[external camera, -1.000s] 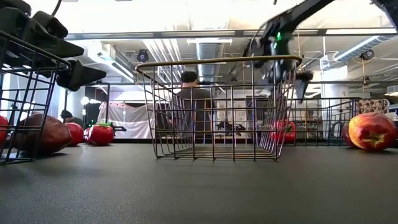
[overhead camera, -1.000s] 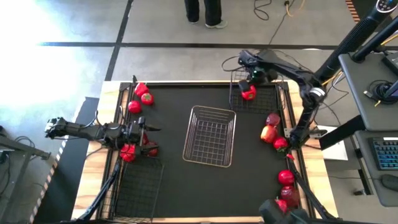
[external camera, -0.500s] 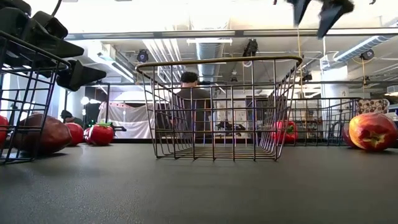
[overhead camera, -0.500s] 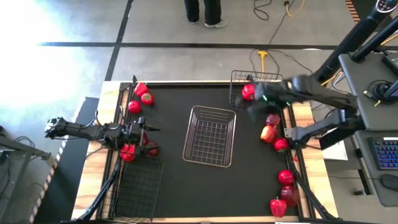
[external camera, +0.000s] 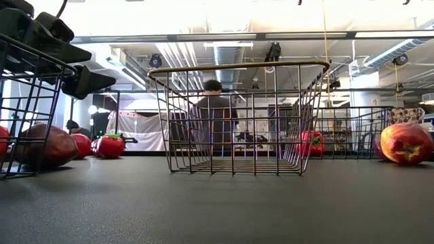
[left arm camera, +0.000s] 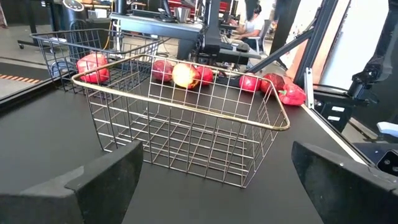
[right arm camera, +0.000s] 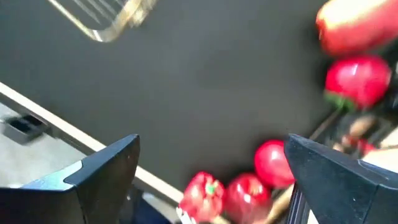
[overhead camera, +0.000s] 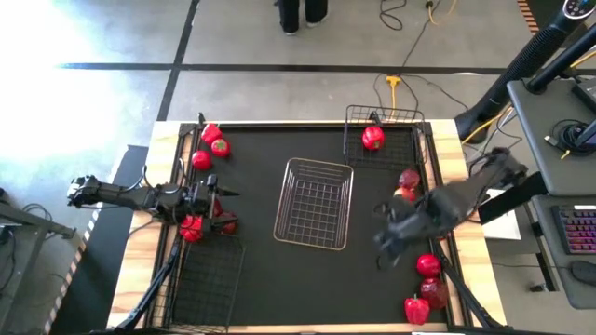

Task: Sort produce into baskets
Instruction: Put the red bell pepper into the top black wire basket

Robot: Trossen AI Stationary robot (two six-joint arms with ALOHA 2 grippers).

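Black worktop with wooden edges point(overhead camera: 168, 167), three wire baskets and red produce on it.

At the worktop's left edge the left gripper point(overhead camera: 222, 193) hovers with fingers apart over red fruit point(overhead camera: 193, 228), above a black wire basket point(overhead camera: 207, 284) at the near-left corner. The silvery wire-mesh basket point(overhead camera: 315, 203) sits empty mid-worktop. A second black basket point(overhead camera: 386, 138) at the far-right corner holds one red pepper point(overhead camera: 372, 138). The right gripper point(overhead camera: 384, 237) hangs fingers apart beside apples and tomatoes point(overhead camera: 428, 265) along the right edge.

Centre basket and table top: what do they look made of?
Centre basket: thin metal wire, silvery with a brassy, shiny rim, open grid you see through. Table top: dark matte sheet, probably rubber or foam mat, faintly textured; pale wood shows at its edges.
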